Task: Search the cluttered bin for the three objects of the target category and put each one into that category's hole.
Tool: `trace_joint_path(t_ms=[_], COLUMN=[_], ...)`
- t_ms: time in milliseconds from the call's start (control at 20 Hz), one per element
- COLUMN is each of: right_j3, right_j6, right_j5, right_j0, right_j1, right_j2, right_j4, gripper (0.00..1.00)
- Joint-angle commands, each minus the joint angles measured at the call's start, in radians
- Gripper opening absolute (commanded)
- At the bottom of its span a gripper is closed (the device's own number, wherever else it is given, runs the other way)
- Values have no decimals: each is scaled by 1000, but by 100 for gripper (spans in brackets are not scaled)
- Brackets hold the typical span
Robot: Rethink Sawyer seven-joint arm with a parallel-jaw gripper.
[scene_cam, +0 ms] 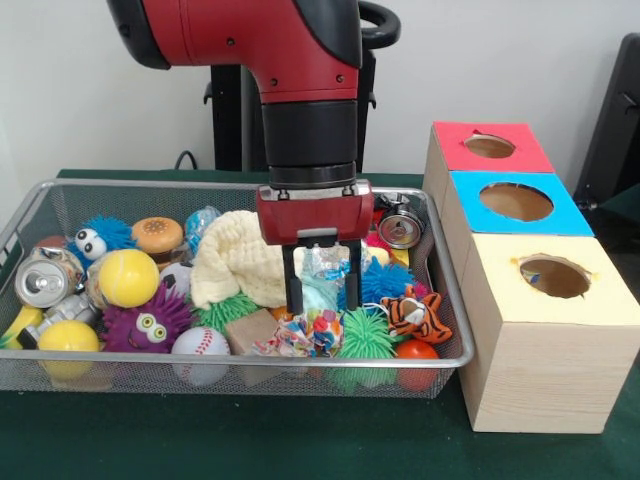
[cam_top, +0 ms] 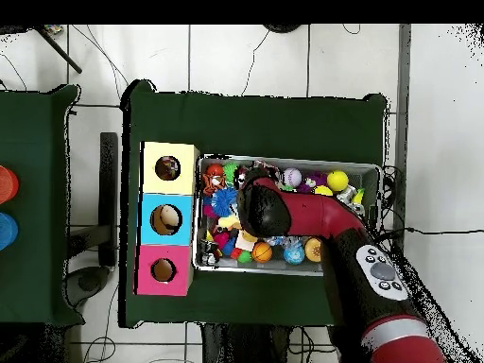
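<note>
My gripper [scene_cam: 322, 300] reaches down into the middle of the wire bin [scene_cam: 30, 215], open. Its two black fingers [scene_cam: 293, 285] straddle a clear crinkly packet [scene_cam: 324, 268] with blue and white contents. A confetti-patterned packet [scene_cam: 312, 335] lies just in front of the tips. In the front view, a cream knitted cloth [scene_cam: 232, 262] is bunched to the left of the gripper, and a blue spiky ball [scene_cam: 385, 280] and a tiger toy [scene_cam: 416, 314] lie to its right. In the overhead view the red arm [cam_top: 312, 222] covers the gripper and the bin's middle.
Three boxes with round holes stand beside the bin: red [scene_cam: 490, 146], blue [scene_cam: 516, 202], yellow [scene_cam: 553, 277]. The bin also holds a yellow ball [scene_cam: 128, 277], purple fuzzy monster [scene_cam: 150, 322], baseball [scene_cam: 200, 345], soda can [scene_cam: 45, 280], burger toy [scene_cam: 158, 236] and green spiky ball [scene_cam: 366, 335].
</note>
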Motion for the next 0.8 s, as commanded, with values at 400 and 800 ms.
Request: trace_joint_path(t_ms=[400, 800], right_j3=[41, 15], right_j6=[140, 136], right_j5=[71, 52], right_j0=[-25, -14], right_j1=[36, 68], right_j2=[-23, -33], right_j4=[33, 22], gripper=[100, 100])
